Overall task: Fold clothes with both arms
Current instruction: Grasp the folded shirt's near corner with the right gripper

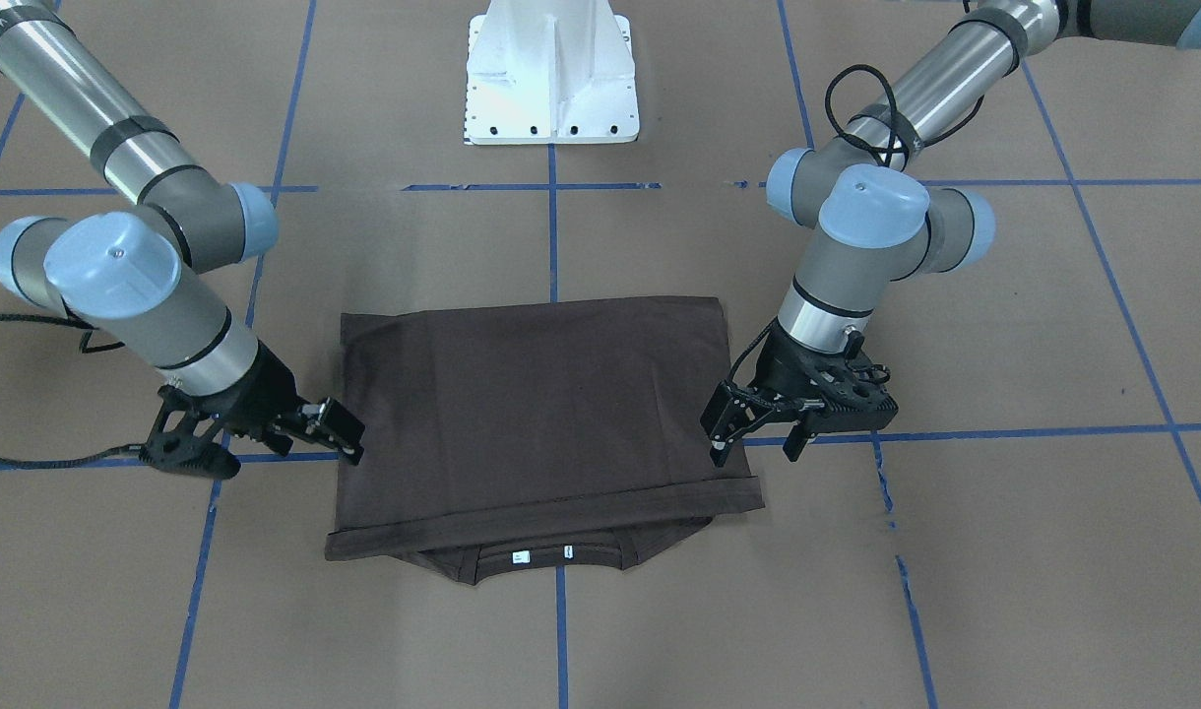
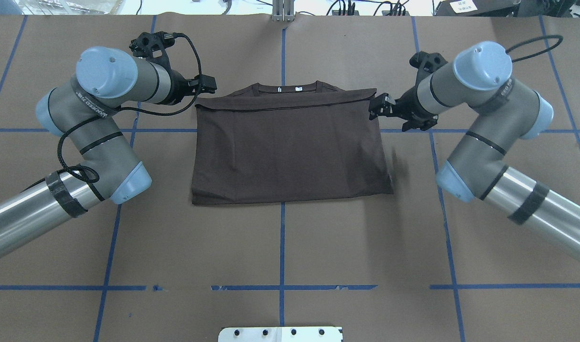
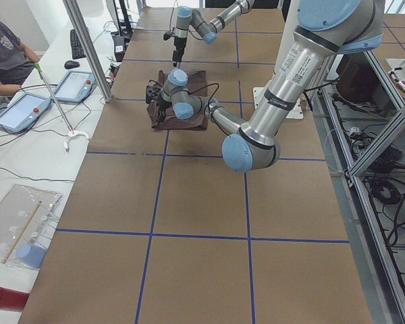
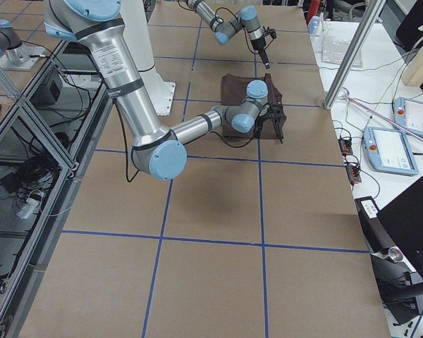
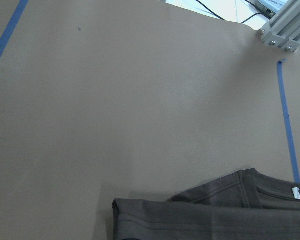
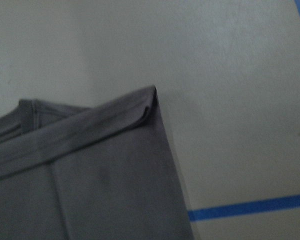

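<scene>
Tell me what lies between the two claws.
Only the folded T-shirt lies between the left claw and the right claw, clearest in the overhead view.

Brown table (image 2: 199,247) w/ blue tape grid (image 2: 282,237); white side bench (image 3: 27,145) w/ tablets (image 3: 20,111).
</scene>
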Controlling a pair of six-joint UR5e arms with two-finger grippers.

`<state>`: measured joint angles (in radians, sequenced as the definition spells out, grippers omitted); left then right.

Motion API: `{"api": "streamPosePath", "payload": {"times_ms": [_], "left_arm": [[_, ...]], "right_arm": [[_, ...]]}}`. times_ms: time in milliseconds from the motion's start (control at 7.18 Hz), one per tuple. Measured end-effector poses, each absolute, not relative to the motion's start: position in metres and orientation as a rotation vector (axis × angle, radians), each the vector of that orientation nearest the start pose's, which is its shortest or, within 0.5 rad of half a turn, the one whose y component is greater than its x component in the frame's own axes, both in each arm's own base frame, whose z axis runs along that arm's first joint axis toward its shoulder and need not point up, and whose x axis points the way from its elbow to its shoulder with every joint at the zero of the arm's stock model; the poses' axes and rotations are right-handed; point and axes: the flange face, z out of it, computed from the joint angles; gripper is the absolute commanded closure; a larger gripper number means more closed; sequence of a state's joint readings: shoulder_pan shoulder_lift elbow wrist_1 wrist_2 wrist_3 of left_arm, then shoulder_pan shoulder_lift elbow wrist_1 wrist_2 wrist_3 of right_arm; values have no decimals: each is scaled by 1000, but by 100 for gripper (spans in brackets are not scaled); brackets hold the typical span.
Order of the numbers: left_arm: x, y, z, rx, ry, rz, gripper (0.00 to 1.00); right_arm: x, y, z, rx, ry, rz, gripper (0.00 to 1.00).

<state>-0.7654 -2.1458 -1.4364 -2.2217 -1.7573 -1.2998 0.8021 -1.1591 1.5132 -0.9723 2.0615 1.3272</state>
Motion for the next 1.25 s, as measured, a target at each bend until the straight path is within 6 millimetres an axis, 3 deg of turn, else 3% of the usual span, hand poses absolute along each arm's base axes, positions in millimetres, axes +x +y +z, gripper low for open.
{"api": "streamPosePath", "payload": {"times_ms": [278,696,974,1253], "left_arm": [[424,-568,310,403,1046,-343,0],[417,-561,307,410,1057,-338,0],[415,-560,303,414,1064,-335,0],[415,-559,302,415,1066,-334,0]], "right_arm": [[-413,-484,385,52,-1056,197,0],[-434,-447,404,34,-1024,157,1],[-439,-438,408,30,-1015,151,99],[-435,-436,401,25,-1021,149,100]]}}
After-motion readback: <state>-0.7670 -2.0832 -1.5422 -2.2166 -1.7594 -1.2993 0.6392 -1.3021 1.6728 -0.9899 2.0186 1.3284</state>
